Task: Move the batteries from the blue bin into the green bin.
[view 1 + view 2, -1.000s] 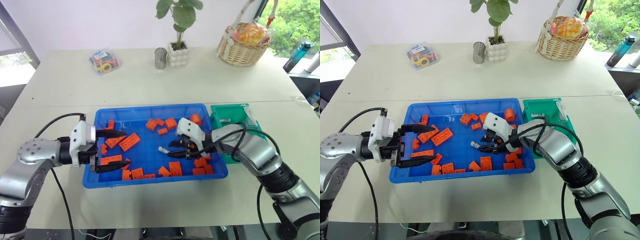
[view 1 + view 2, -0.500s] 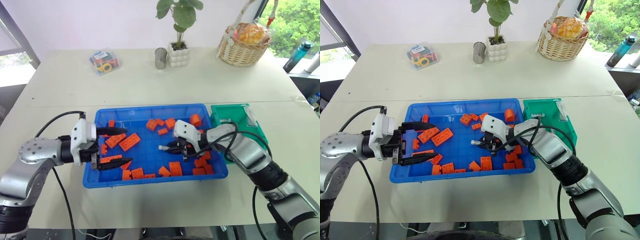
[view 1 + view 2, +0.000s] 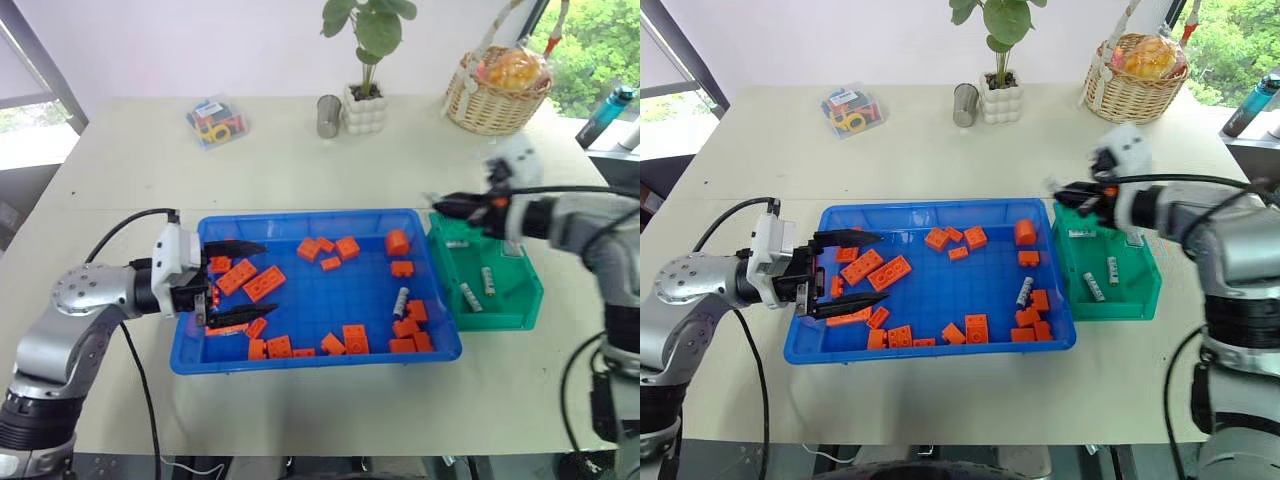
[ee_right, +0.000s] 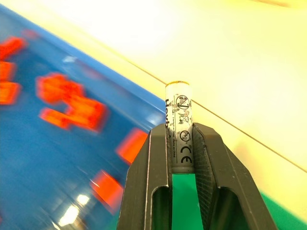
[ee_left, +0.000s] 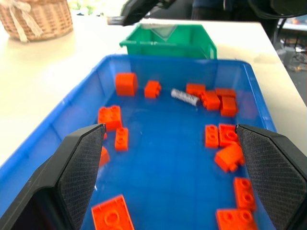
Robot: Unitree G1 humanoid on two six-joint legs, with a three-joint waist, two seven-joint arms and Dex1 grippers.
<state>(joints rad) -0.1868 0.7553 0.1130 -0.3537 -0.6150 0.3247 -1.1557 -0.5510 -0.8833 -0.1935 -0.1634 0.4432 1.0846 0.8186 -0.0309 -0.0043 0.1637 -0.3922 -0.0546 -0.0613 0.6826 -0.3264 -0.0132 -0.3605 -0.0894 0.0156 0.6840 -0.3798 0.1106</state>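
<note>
- A pale cream surface (image 3: 120, 170) carries everything; behind it a plain light wall, with greenery through a window at the far right corner.
- Along the far edge of the surface stand a potted plant (image 3: 365, 95) in a white bobbled pot, a small metal cup (image 3: 326, 115) just beside it, a wicker basket (image 3: 497, 92) to the right and a clear box of coloured bits (image 3: 216, 120) to the left.
- The blue bin (image 3: 300, 218) sits near the front edge, scattered with orange bricks (image 3: 263, 284).
- The green bin (image 3: 510, 318) stands just beside the blue bin's right end, rims nearly touching.
- One battery (image 3: 401, 298) lies in the blue bin near its right end, among bricks.
- Three batteries (image 3: 487, 279) lie on the green bin's floor.
- The right gripper (image 3: 1060, 190) hangs above the green bin's far left corner, its jaws closed tight on a held battery (image 4: 179, 132), which sticks out past the fingertips.
- The left gripper (image 3: 250, 282) hovers over the left part of the blue bin, pointing along it toward the green bin; its jaws stand wide apart and empty, bricks below and between them.
- The loose battery in the blue bin lies well apart from the left jaws, toward the far end of the tray.
</note>
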